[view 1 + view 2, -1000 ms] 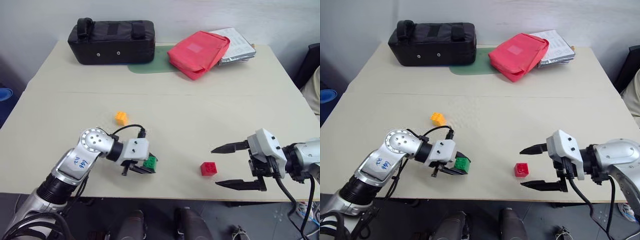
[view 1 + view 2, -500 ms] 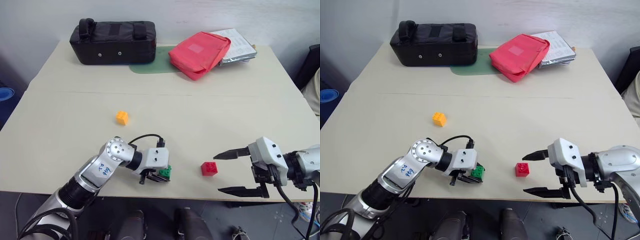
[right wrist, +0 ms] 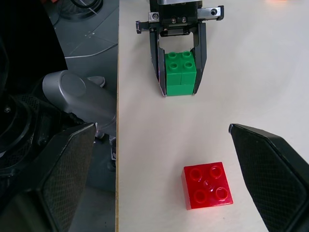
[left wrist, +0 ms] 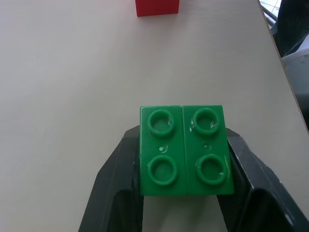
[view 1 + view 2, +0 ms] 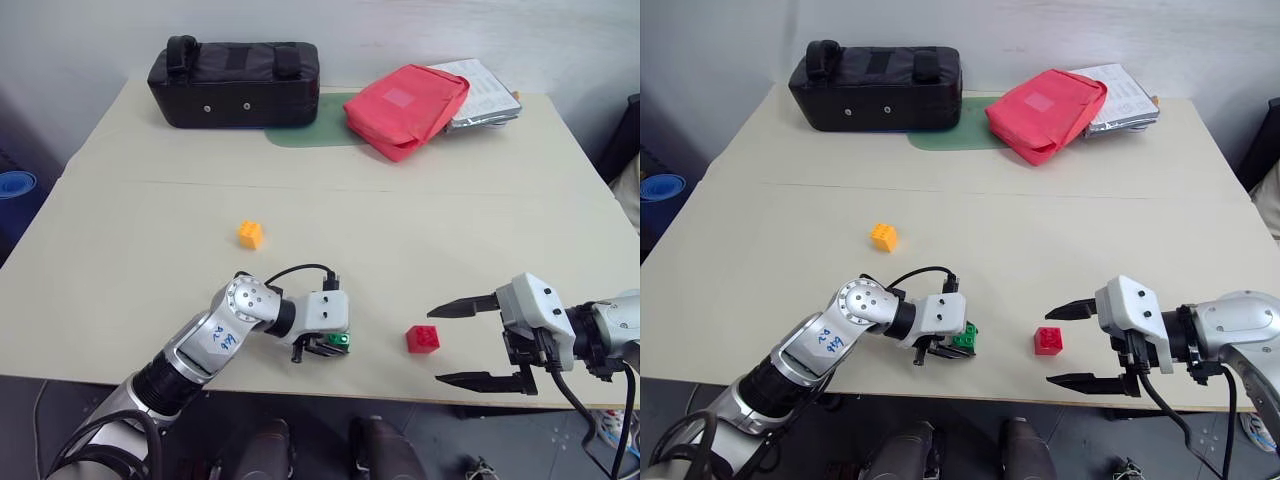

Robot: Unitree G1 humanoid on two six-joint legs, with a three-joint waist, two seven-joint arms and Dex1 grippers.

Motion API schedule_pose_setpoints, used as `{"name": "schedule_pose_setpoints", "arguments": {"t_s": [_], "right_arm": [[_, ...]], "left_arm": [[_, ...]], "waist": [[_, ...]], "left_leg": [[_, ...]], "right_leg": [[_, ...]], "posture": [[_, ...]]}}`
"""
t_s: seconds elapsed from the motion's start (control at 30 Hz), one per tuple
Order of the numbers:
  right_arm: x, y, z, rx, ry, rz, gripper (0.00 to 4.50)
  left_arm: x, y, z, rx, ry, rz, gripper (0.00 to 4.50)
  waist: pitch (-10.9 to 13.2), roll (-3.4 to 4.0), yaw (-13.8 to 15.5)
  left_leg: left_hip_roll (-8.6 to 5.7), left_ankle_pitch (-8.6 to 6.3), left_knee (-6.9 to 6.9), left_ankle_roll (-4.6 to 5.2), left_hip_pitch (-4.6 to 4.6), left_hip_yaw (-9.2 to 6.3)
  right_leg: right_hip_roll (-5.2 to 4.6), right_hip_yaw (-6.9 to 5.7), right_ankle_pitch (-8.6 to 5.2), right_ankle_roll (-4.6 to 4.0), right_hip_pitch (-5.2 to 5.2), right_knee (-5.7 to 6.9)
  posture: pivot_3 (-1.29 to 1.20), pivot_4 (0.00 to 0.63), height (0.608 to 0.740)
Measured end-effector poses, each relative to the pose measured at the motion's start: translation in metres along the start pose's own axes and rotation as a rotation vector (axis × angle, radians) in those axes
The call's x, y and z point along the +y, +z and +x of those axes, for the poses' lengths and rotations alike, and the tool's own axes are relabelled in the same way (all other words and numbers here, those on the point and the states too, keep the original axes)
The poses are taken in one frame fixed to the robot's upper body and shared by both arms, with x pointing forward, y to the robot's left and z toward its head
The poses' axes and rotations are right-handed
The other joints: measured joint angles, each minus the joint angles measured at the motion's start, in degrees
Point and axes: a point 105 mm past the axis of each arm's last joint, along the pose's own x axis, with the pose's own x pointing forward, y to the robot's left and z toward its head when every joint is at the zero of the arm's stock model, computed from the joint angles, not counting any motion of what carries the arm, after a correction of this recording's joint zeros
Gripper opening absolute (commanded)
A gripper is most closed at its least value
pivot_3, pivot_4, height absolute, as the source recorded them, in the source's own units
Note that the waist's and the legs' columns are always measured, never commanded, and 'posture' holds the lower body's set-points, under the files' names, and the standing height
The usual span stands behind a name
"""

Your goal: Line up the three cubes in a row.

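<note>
Left gripper [image 5: 333, 346] is clamped on the green cube [image 5: 335, 343] near the table's [image 5: 150, 230] front edge, studs up, both black fingers [image 4: 113, 179] pressing its sides. Red cube [image 5: 422, 339] sits on the table to the right of the green one, a short gap between them, and just in front of the right gripper [image 5: 465, 341], whose jaws are spread wide and hold nothing. Orange-yellow cube [image 5: 250, 234] lies farther back and to the left, well apart from the other two; black bag [image 5: 235, 83], red pouch [image 5: 405, 96] and papers [image 5: 485, 88] sit along the far edge.
</note>
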Motion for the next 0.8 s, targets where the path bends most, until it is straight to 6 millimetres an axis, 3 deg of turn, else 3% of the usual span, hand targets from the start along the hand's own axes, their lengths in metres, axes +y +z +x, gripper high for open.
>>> {"name": "schedule_pose_setpoints", "arguments": {"t_s": [0.2, 0.23, 0.5, 0.8], "right_arm": [[-0.001, 0.0, 0.0, 0.0, -0.007, 0.0, 4.5], [-0.001, 0.0, 0.0, 0.0, -0.008, -0.001, 4.5], [-0.002, 0.002, 0.0, -0.002, -0.008, -0.012, 4.5], [-0.013, 0.005, 0.001, -0.003, -0.007, -0.041, 4.5]], "left_arm": [[0.0, 0.001, 0.0, -0.003, -0.002, 0.0, 1.52], [0.0, 0.001, 0.001, -0.003, -0.003, -0.001, 2.23], [-0.003, -0.003, -0.006, -0.017, -0.008, -0.041, 4.47], [-0.005, -0.026, -0.069, -0.038, 0.145, -0.16, 4.47]], "waist": [[0.0, 0.0, 0.01], [0.0, 0.0, 0.0], [0.0, 0.0, -0.09], [0.0, 0.0, -0.58]], "left_leg": [[0.0, 0.0, 0.0, 0.0, 0.0, 0.0], [0.0, 0.0, 0.0, 0.0, 0.0, 0.0], [0.01, 0.0, 0.0, 0.0, 0.0, 0.0], [0.06, -0.01, -0.04, -0.01, 0.01, -0.01]], "right_leg": [[0.0, 0.0, 0.0, 0.0, 0.0, 0.0], [0.0, 0.0, 0.0, 0.0, 0.0, 0.0], [0.01, 0.0, 0.0, 0.0, 0.0, 0.0], [-0.02, 0.01, 0.0, 0.0, -0.01, -0.04]], "posture": [[0.0, 0.15, 0.74], [0.0, 0.15, 0.74], [0.0, 0.15, 0.74], [0.0, 0.15, 0.74]]}}
